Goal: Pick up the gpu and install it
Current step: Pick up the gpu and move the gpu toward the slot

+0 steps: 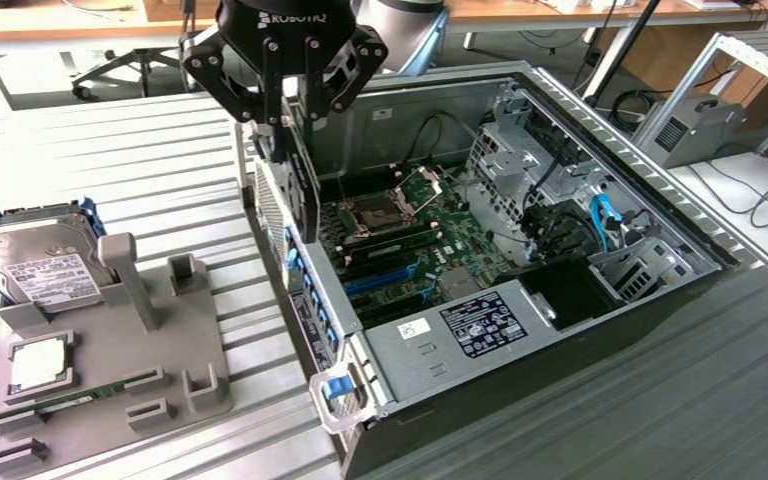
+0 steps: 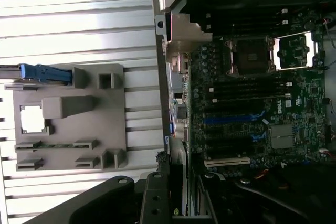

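Gripper (image 1: pixel 287 115) is clamping the gpu (image 1: pixel 301 190) in the upper centre of the exterior view, holding it upright over the open computer case's (image 1: pixel 518 390) left edge, beside the motherboard (image 1: pixel 418 245).

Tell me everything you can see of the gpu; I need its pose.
The gpu is a thin flat card, seen at a slant and dark; one face is partly visible. It hangs upright, long side vertical, its upper end clamped in the pincer. Its lower end hovers over the motherboard inside the open computer case, close to the case wall on the exterior view's left, apparently not seated in any slot.
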`<state>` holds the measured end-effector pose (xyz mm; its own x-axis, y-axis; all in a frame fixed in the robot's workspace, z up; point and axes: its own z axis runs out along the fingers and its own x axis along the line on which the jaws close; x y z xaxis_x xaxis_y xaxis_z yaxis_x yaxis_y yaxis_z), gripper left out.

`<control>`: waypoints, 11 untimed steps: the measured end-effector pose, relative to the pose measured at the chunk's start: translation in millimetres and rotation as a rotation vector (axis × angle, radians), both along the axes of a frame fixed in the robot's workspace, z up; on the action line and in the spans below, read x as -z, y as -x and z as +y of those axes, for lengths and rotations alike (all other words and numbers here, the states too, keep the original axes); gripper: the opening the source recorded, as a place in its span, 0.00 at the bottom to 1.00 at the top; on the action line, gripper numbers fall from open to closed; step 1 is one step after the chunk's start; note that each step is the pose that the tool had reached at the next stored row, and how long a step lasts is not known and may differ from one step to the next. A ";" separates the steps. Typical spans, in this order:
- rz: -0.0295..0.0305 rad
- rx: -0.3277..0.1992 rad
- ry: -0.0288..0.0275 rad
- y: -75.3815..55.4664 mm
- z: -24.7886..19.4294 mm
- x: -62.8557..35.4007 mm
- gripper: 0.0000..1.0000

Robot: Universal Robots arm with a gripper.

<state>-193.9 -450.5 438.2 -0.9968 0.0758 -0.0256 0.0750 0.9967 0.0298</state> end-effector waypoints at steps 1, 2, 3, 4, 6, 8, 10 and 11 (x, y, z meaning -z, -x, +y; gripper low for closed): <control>0.0000 0.000 -0.0001 -0.4 0.0 0.0 0.26; 0.0000 0.000 0.0000 -0.7 0.0 0.0 0.26; 0.0001 0.000 0.0000 -1.0 0.0 0.0 0.26; 0.0000 0.000 0.0000 -1.4 0.0 0.0 0.26; 0.0000 0.000 0.0000 -1.9 0.0 0.1 0.26; 0.0000 0.000 0.0000 -2.5 0.0 0.1 0.26; 0.0000 0.000 0.0000 -3.1 0.0 0.1 0.26; 0.0000 0.000 0.0000 -3.4 0.0 0.2 0.26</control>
<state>-190.5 -450.5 438.0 -0.9968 0.0759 -0.0256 0.0751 0.9967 0.0298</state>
